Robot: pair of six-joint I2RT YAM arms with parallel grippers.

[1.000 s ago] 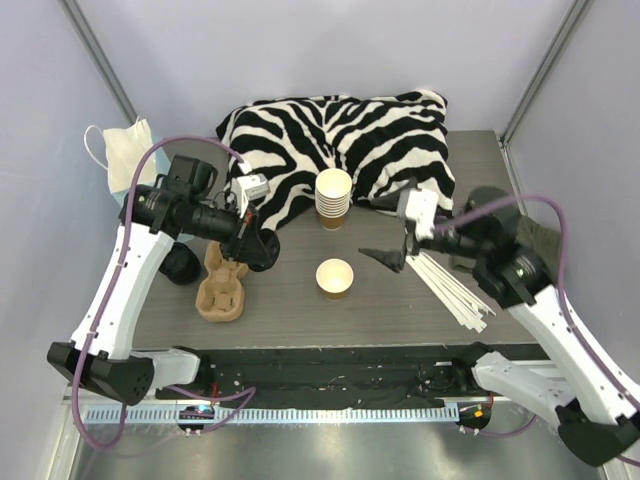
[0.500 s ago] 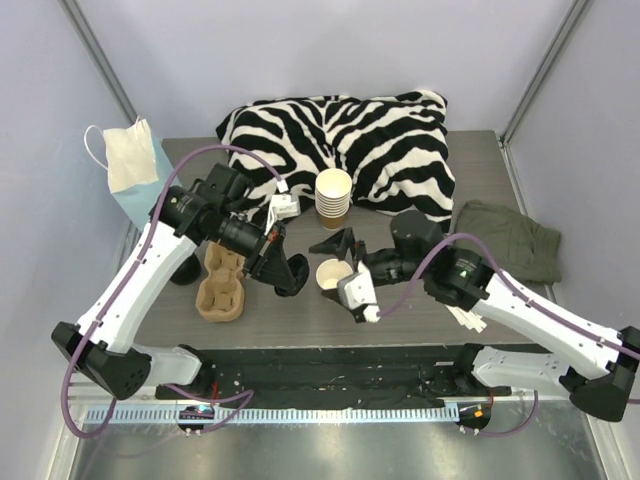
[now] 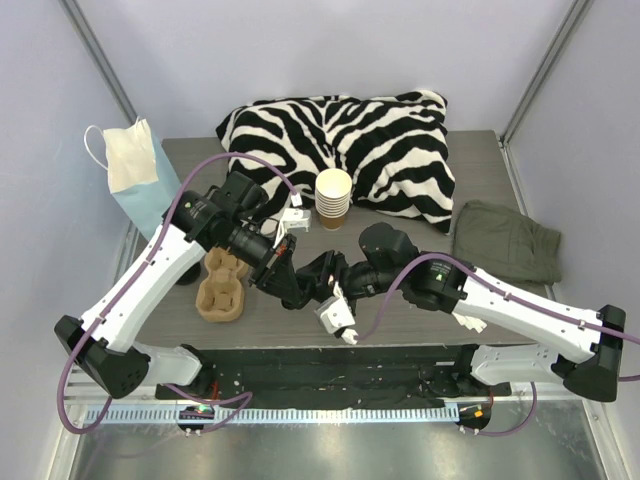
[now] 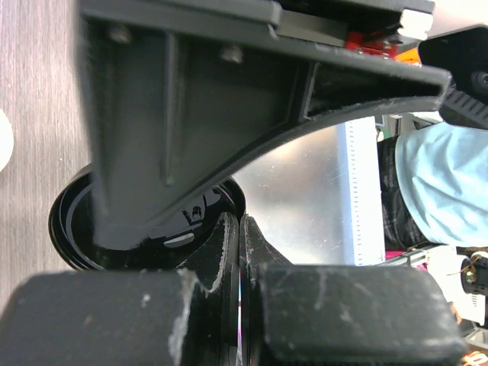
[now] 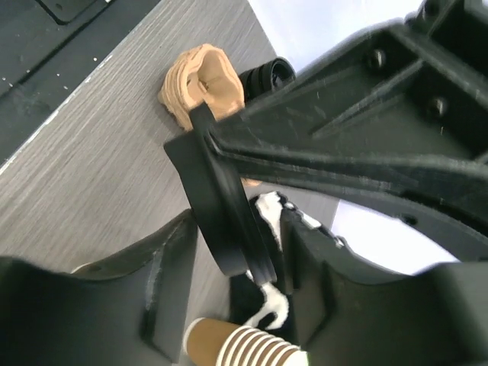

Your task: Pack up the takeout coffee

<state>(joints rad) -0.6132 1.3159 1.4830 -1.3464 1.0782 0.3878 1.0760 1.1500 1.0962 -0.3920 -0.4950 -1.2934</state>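
We see a matt grey wood-grain table [image 3: 478,165]. Behind the ribbed paper cup stack [image 3: 333,198] lies soft zebra-striped cloth [image 3: 370,140]; front-left of the stack, a rough moulded-pulp carrier [image 3: 218,295]. The black lid [image 4: 69,229] looks like glossy smooth plastic.

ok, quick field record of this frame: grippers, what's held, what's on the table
left gripper: shut, pinching the rim of a black lid
right gripper: open, one finger on either side of that lid
meeting point: table centre, both arms reaching in
cup stack: upright, in front of the zebra cloth
cup carrier: on the table, partly under the left arm
paper bag: far left edge
green cloth: right side
lidded cup: none visible
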